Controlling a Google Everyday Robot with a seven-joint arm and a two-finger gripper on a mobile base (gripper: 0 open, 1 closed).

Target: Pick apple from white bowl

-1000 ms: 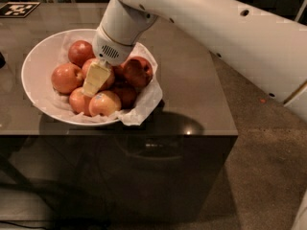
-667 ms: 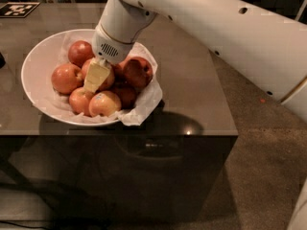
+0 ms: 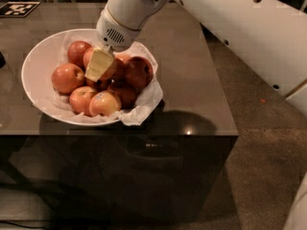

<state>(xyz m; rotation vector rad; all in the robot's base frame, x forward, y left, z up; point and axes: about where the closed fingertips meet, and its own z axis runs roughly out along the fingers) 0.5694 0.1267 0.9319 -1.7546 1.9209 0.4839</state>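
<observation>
camera view: the gripper (image 3: 101, 67) sits low among the fruit in the white bowl (image 3: 31, 66), right up against the apple (image 3: 116, 69) at the heap's middle. whether it clamps that apple i cannot tell. the step, i judge, is securing the grasp. next comes a firm hold and a straight lift, sparing the darker apple (image 3: 140, 73) just beside it. underneath is a glossy dark table (image 3: 192, 75), and beyond that brown carpet (image 3: 268, 166).
</observation>
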